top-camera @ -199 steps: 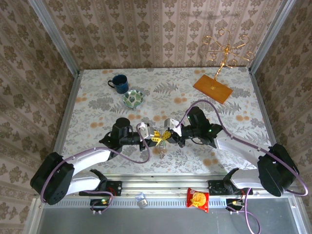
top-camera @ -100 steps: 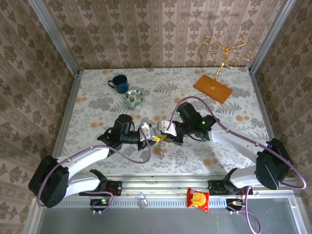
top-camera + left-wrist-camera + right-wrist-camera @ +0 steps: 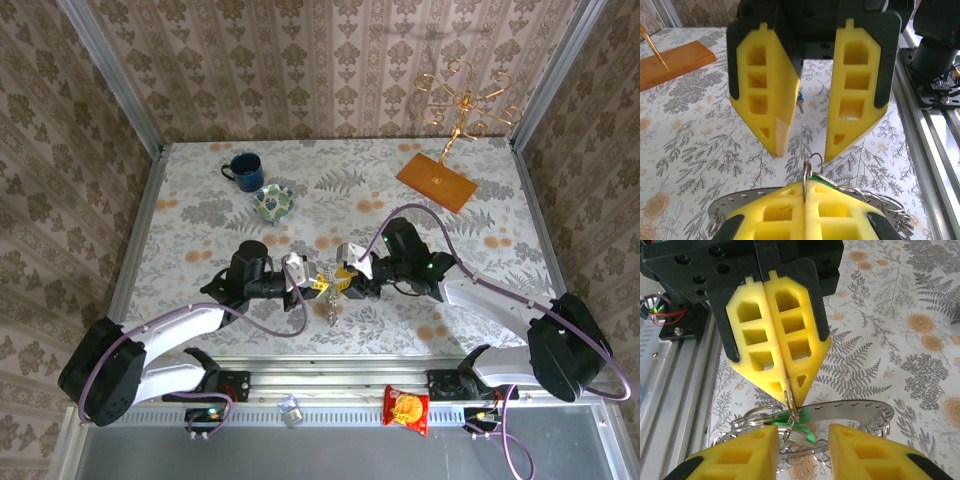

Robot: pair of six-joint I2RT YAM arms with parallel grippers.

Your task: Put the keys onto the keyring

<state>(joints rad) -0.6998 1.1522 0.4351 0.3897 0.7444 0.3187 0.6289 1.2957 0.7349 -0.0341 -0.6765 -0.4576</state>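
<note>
My left gripper [image 3: 312, 284] [image 3: 806, 187] is shut on a small split ring [image 3: 813, 162] that stands up between its yellow fingertips. A green key tag [image 3: 801, 428] and the large flat grey keyring [image 3: 855, 411] [image 3: 732, 206] with small holes hang just below those tips, along with several thin wire rings. My right gripper [image 3: 345, 280] [image 3: 802, 440] faces the left gripper [image 3: 790, 392] tip to tip. It is open, and its fingers stand either side of the green tag without touching it. A bit of blue with a small key [image 3: 799, 101] shows on the table behind the right gripper [image 3: 802, 150].
A dark blue mug [image 3: 243, 169] and a green-patterned bowl [image 3: 272, 201] stand at the back left. A wooden base [image 3: 437, 181] [image 3: 675, 62] with a gold wire stand is at the back right. A snack packet [image 3: 406, 408] lies on the near rail.
The right arm swung left towards the left gripper half a second ago and has come back to the right. The left gripper has hardly moved and still holds the ring.
</note>
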